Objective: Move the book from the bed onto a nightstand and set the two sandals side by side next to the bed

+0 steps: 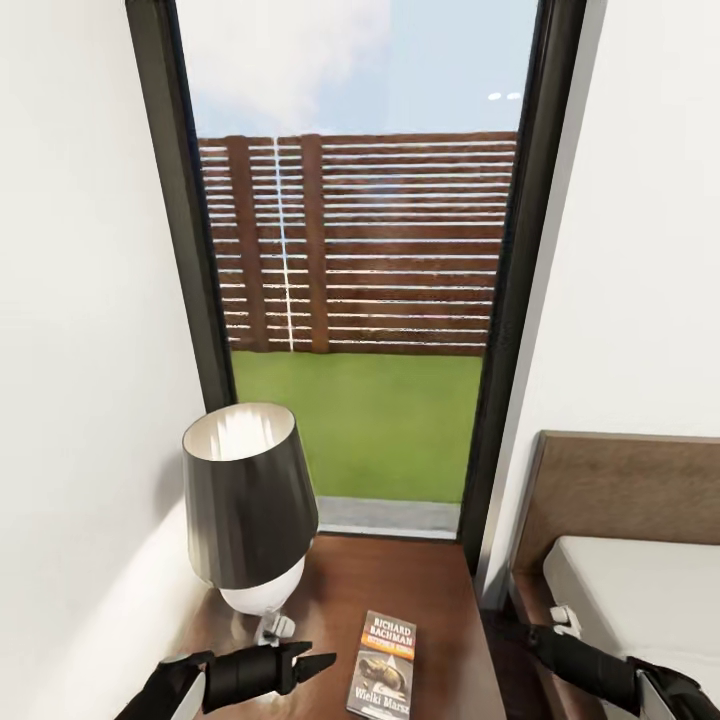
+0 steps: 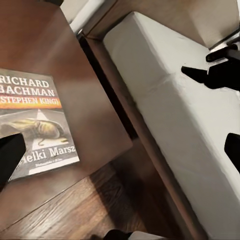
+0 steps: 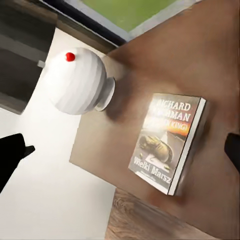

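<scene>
My left end effector hovers low over the counter, its dark fingers apart and holding nothing, the tips pointing toward the book. The book lies flat, cover up, just beyond those tips, on the front part of the counter near its edge, and I am not touching it. In my left wrist view the book shows its white lettering and orange band, resting on the glossy brown top, with one of my fingers dark in front of its lower corner. Behind my left end effector stands a lamp with a dark shade and a white round base, near the wall. My right end effector hangs to the other side of the book, well apart from it, over the gap between the counter and the bed; I cannot tell from the pictures whether its fingers are apart or together. Its wrist view looks across at the book and the lamp base on the counter. Beyond the counter a tall black-framed window shows grass and a slatted wooden fence.
</scene>
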